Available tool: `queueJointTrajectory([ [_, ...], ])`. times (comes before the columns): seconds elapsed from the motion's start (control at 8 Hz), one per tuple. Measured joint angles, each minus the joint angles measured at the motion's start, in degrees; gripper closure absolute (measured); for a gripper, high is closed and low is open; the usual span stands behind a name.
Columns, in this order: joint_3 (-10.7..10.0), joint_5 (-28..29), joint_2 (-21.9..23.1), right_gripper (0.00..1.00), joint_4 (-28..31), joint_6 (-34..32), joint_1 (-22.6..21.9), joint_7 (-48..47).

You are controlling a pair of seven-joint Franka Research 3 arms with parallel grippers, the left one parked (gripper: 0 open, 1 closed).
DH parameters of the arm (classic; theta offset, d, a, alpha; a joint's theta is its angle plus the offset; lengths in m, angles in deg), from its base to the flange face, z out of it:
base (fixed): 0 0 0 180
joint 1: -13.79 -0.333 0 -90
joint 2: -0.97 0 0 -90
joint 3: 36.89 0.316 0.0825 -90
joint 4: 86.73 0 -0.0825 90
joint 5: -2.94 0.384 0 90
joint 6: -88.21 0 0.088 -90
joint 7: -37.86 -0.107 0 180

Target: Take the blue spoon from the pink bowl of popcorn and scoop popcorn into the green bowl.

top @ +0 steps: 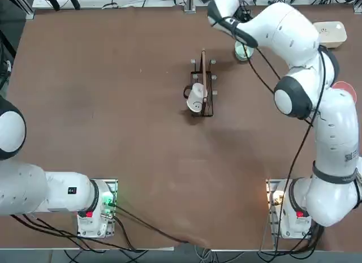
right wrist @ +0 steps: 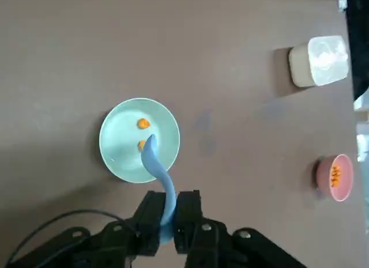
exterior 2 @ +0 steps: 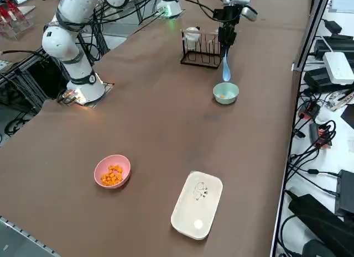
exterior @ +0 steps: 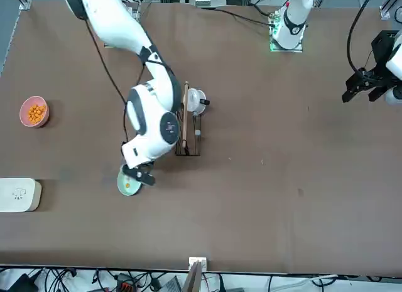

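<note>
Our right fingers (right wrist: 168, 219) grip the blue spoon (right wrist: 157, 164), its tip over the mint-green bowl (right wrist: 119, 158), where popcorn (right wrist: 143, 123) lies. In the top view the pink bowl (top: 345, 89) sits near two o'clock; we should tip the spoon gently, low over the bowl's middle.

Brown table (top: 130, 121) bears two bowls (exterior 2: 112, 171) (pink, green), box (exterior 2: 197, 205), rack (exterior 2: 201, 49).
</note>
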Motion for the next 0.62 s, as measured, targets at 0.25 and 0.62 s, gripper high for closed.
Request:
queueJointTrajectory([
  [0.25, 0.29, 0.58, 0.58, 0.87, 0.0, 0.02, 0.48, 0.13],
  [0.62, 0.26, 0.58, 1.02, 0.87, 0.14, -15.05, 0.61, 2.2],
])
